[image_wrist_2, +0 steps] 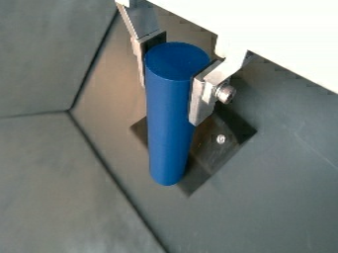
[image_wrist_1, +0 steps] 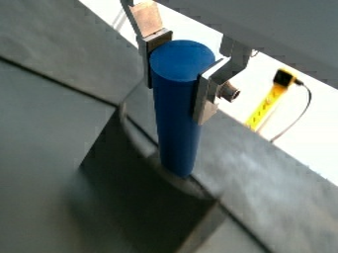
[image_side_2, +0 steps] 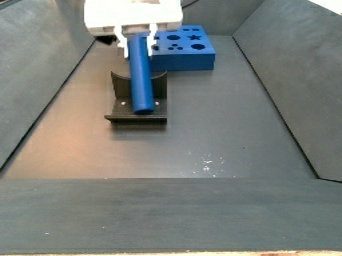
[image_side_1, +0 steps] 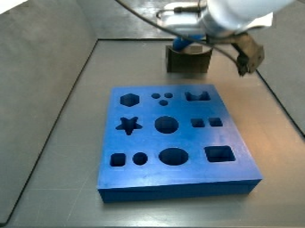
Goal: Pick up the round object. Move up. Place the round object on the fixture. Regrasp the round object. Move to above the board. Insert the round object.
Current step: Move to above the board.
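The gripper (image_wrist_2: 179, 71) is up over the fixture (image_side_2: 138, 102), and its silver fingers (image_wrist_1: 209, 87) are clamped on the upper end of the round object (image_wrist_2: 169, 117). In both wrist views the blue peg runs down from between the plates, one plate pressed flat against its side, the other showing behind its top. In a side view the round object (image_side_2: 139, 72) leans well off upright, top end in the grasp, lower end down by the fixture's low front edge; whether it rests in the notch I cannot tell from here. In a wrist view the peg's lower end (image_wrist_1: 177, 158) meets the dark block (image_wrist_1: 138, 188) directly below the hand. In a side view the fixture (image_side_1: 187, 61) sits beneath the arm, the peg mostly hidden by the wrist, only a sliver of blue showing. The board (image_side_1: 174, 138) lies well apart from the hand, flat on the tray floor (image_side_2: 214, 140), its shaped holes all open.
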{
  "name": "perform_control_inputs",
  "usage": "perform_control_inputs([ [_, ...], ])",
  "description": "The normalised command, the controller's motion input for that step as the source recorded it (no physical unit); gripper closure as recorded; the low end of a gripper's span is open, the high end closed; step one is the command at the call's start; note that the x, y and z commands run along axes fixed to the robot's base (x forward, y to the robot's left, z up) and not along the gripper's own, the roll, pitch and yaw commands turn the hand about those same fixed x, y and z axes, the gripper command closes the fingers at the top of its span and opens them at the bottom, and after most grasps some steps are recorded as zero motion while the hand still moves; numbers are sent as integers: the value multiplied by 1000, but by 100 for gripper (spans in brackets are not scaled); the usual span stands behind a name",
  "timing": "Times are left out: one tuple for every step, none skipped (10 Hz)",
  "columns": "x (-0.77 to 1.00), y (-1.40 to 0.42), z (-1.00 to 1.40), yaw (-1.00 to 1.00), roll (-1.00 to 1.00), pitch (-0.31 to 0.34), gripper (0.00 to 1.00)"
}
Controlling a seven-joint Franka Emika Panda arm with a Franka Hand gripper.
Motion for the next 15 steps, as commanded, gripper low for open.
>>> perform_control_inputs([
  [-250, 42, 1000, 173, 13, -235, 100],
  [-238, 39, 1000, 75, -23, -264, 100],
  [-237, 37, 1000, 39, -22, -265, 100],
  [-229, 33, 1000, -29, -27, -253, 100],
  [-228, 34, 1000, -69, -38, -229, 100],
  [-212, 32, 950, -117, -56, -194, 100],
  [-181, 32, 819, -141, -66, -173, 100],
  [-106, 30, 502, -190, -100, -109, 100],
  [-86, 29, 377, -196, -111, -81, 100],
  [-426, -1000, 485, -230, -1000, -29, 100],
  [-424, -1000, 462, -230, -1000, -19, 100],
  [-457, -1000, 491, -234, -1000, -12, 100],
  [-465, -1000, 481, -234, -1000, -8, 100],
  [-487, -1000, 496, -243, -1000, 10, 100],
  [-493, -1000, 498, -242, -1000, 19, 100],
])
